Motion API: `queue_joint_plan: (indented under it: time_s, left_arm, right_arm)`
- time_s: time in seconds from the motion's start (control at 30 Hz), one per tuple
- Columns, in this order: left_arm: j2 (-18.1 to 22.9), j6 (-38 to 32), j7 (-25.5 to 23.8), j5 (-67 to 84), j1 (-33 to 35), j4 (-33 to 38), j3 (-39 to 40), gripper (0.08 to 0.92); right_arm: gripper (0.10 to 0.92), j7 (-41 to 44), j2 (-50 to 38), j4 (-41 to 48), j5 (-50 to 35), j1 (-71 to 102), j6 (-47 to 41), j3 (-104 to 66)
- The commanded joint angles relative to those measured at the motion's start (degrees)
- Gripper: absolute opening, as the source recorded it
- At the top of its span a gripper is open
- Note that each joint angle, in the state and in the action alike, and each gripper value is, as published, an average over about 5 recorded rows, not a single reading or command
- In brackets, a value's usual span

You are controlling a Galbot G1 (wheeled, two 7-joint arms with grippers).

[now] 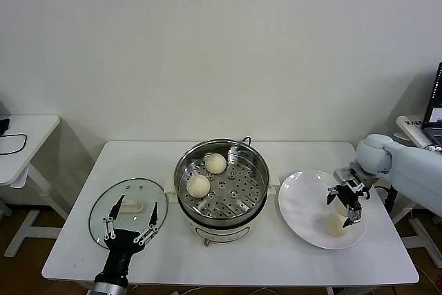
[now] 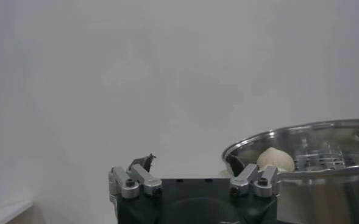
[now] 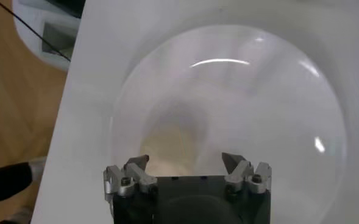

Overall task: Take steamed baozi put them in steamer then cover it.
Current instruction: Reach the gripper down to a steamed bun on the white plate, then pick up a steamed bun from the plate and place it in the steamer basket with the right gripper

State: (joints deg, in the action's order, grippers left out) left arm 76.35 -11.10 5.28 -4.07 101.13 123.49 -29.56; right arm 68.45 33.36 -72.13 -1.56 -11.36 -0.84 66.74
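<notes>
The steamer (image 1: 221, 181) stands mid-table with two steamed baozi (image 1: 215, 163) (image 1: 198, 185) on its perforated tray. One more baozi (image 1: 334, 224) lies on the white plate (image 1: 304, 205) at the right. Another cream shape (image 1: 340, 207) is partly hidden by my right gripper (image 1: 345, 203), which is open just above it. In the right wrist view a blurred baozi (image 3: 167, 143) lies just ahead of the gap between the open jaws of my right gripper (image 3: 185, 161). The cover (image 1: 131, 188) lies flat at the left. My left gripper (image 1: 137, 213) is open over its handle; in the left wrist view my left gripper (image 2: 189, 164) is empty.
The steamer's rim (image 2: 307, 137) and one baozi (image 2: 275, 159) show in the left wrist view. A white side table (image 1: 21, 136) stands at the far left. A laptop (image 1: 435, 108) sits on a stand at the far right. The table's front edge is near both arms.
</notes>
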Motion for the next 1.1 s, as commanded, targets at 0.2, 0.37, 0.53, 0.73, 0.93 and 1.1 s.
queue_joint_plan:
  time_s: [0.2,0.37,0.53,0.73,0.93,1.1]
  left_arm:
    - [0.0,0.3,0.2,-0.2,0.2,0.1,-0.1,0.823]
    - [0.0,0.4,0.3,-0.2,0.2,0.0,-0.2,0.823]
    - [0.0,0.7,0.4,-0.1,0.2,0.2,-0.2,0.823]
    - [-0.2,0.7,0.4,0.0,0.1,0.4,-0.4,0.823]
    - [-0.4,1.0,0.5,0.0,0.0,0.6,-0.3,0.823]
    - [-0.5,1.3,0.5,0.0,0.0,0.9,-0.2,0.823]
  right_arm:
    - [0.823,-2.1,-0.1,0.3,2.0,3.8,0.0,-1.2]
    - [0.816,-2.7,0.2,0.2,2.2,4.2,-0.1,-1.0]
    - [0.776,-3.3,0.2,0.0,2.3,4.0,-0.2,-1.0]
    - [0.690,-3.4,-0.5,-2.0,1.7,0.8,-0.2,-0.2]
    - [0.647,-1.1,0.1,-6.6,-1.7,-10.5,1.2,2.1]
    - [0.645,0.3,6.0,-8.0,-7.8,-25.8,4.4,6.7]
